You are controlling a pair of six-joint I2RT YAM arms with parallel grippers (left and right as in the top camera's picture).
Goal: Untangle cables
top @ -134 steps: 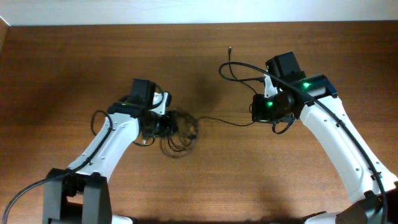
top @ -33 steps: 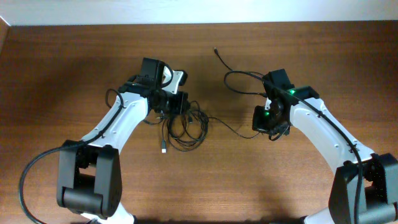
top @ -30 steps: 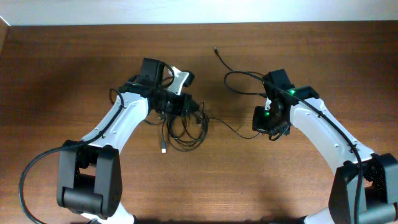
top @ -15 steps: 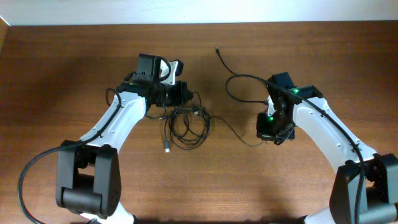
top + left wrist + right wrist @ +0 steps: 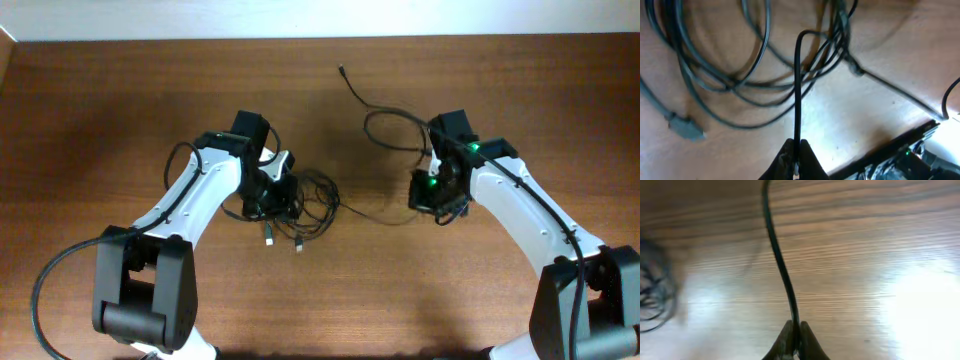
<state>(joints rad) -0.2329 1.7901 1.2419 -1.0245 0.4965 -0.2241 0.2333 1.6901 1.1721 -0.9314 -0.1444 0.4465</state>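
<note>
Overhead: cables (image 5: pixel 312 195) bunched centre-left on counter (image 5: pixel 120 100), left tool (image 5: pixel 274 200) in the tangle, right tool (image 5: pixel 432 195) centre-right.
Left wrist: tool pinched shut on one strand (image 5: pixel 798 90).
Right wrist: tool clamped on a cord (image 5: pixel 781 275).
Best to pull apart slowly and low, watching for snags.

On the table (image 5: pixel 100 120), the tangle of cables (image 5: pixel 310 200) has the left gripper (image 5: pixel 795 159) at its left edge, the right gripper (image 5: pixel 794 339) well apart to its right on one cord (image 5: pixel 782 275), and a loose plug (image 5: pixel 342 69) behind it to the right.
</note>
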